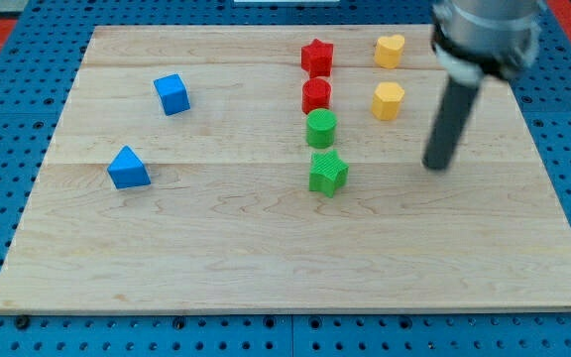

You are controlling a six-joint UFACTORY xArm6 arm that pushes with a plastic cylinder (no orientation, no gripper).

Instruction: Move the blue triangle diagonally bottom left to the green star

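My tip (pixel 437 165), a plain rod end with no jaws to open or close, sits right of centre on the pale grained board (pixel 266 258). The blue triangle (pixel 128 169) (a matte wedge) lies at left, well apart from the ridged green star (pixel 328 174) at centre.

You are looking at a robotics laboratory test bench. A light wooden tabletop (pixel 266 268) rests on a blue perforated base plate (pixel 8 59) with a regular grid of mounting holes, visible along every edge of the frame. Small coloured test blocks sit on the wood. A grey machine arm (pixel 484 30) carrying a dark rod enters from the upper right of the frame.
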